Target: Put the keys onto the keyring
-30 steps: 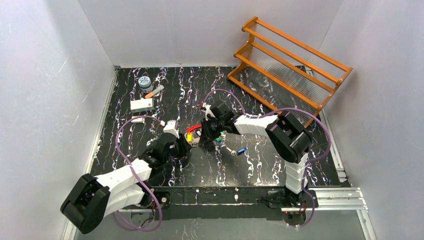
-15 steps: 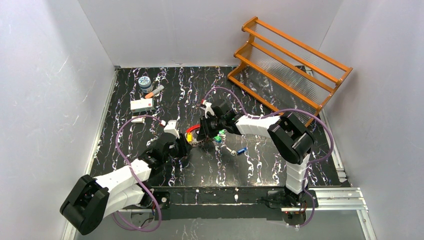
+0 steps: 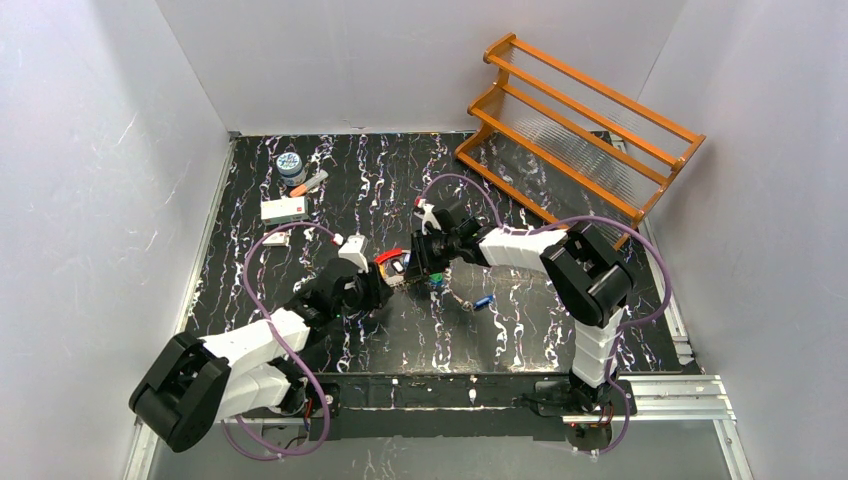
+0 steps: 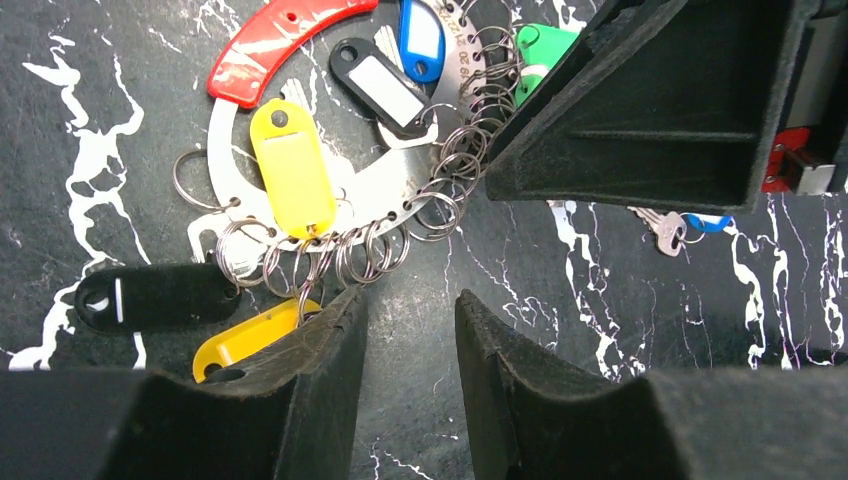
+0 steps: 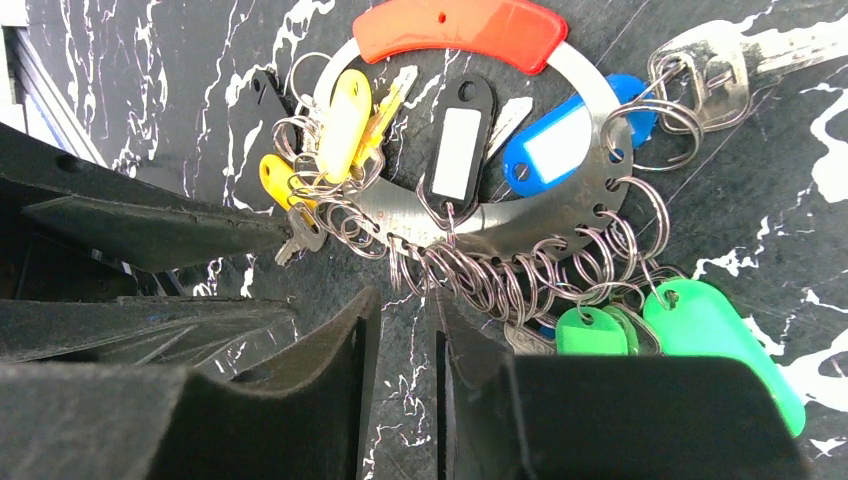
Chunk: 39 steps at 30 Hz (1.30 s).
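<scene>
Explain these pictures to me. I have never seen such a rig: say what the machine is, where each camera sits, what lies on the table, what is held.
Two robot arms are bolted at the near edge of a black marbled table. The wide picture looks down from above and behind them. The other two come from a camera on each wrist; the black wedges at the bottom are that arm's own fingers. The left gripper and the right gripper hover mid-table over the keyring, a metal band with a red grip, many small rings and coloured tags. Each has its fingers slightly apart with only table between; neither visibly holds anything. A loose key with a blue tag lies nearby. Farther back: a wooden rack, a jar, a small box.
</scene>
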Motion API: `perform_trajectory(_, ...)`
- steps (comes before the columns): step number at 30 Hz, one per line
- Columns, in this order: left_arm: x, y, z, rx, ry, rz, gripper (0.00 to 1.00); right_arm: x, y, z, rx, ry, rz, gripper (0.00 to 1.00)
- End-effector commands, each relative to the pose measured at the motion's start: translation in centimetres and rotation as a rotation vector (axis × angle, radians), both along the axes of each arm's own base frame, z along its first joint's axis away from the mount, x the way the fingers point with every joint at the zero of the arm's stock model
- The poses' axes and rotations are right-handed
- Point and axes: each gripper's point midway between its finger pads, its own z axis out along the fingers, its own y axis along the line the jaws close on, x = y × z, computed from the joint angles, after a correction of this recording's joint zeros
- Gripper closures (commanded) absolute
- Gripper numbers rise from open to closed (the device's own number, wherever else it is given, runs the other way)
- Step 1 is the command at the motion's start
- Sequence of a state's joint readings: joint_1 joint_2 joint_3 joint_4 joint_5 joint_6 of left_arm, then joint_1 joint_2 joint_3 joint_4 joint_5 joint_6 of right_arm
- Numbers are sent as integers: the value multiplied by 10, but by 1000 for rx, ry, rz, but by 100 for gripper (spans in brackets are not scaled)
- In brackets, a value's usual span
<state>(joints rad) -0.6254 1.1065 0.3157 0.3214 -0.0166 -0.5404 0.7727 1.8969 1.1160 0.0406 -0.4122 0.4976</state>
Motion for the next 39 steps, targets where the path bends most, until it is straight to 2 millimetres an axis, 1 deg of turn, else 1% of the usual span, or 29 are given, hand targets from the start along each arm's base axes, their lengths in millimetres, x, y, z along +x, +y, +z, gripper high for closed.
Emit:
perform_trajectory(1,12,-6,18,-15,-56,-5,63,0,8,8,38,16,20,67)
perform_trajectory(14,10,2,17,2,-57,16,63,1,16,2,36,47,47,71)
perform_trajectory(16,9,2,16,2,-54,16,63,1,17,3,38,44,49,72)
perform_trajectory(25,8,2,13,5,-48,17,63,2,22,12,28,-4,51,72)
perform_trajectory(27,8,3,12,5,-47,16,63,-2,20,10,10,9,58,72)
perform_trajectory(32,7,3,12,4,-46,19,63,-4,21,4,2,23,63,74)
perform_trajectory(39,7,4,12,6,-47,21,63,-4,24,-7,-14,37,65,74)
